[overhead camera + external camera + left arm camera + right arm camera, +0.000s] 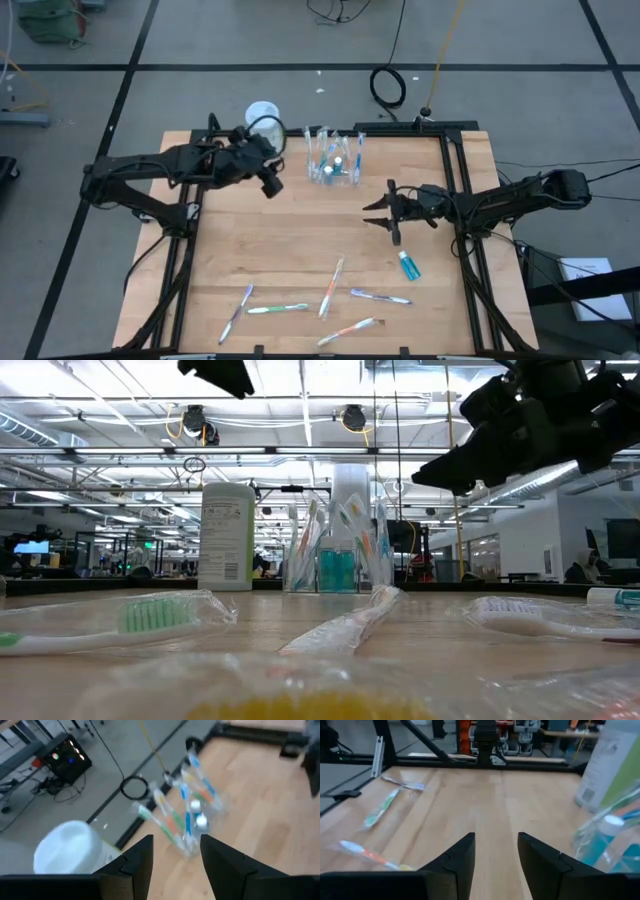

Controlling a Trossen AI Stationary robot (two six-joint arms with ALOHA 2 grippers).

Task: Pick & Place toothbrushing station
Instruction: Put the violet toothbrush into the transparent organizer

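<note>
The clear plastic cup (335,165) stands upright on the far middle of the table, holding several pastel toothbrushes and blue toothpaste; it also shows in the low view (340,555) and the left wrist view (192,817). One blue toothpaste tube (408,265) lies flat on the table at the right. Several wrapped toothbrushes (331,287) lie flat near the front edge. My left gripper (274,172) hangs open and empty above the table, just left of the cup. My right gripper (372,213) is open and empty above the table, right of and nearer than the cup.
A white cylindrical canister (262,115) stands at the table's far edge, left of the cup and close to my left gripper. Black frame rails (455,190) run along the table's left and right sides. Bare wood (290,235) lies between the cup and the loose toothbrushes.
</note>
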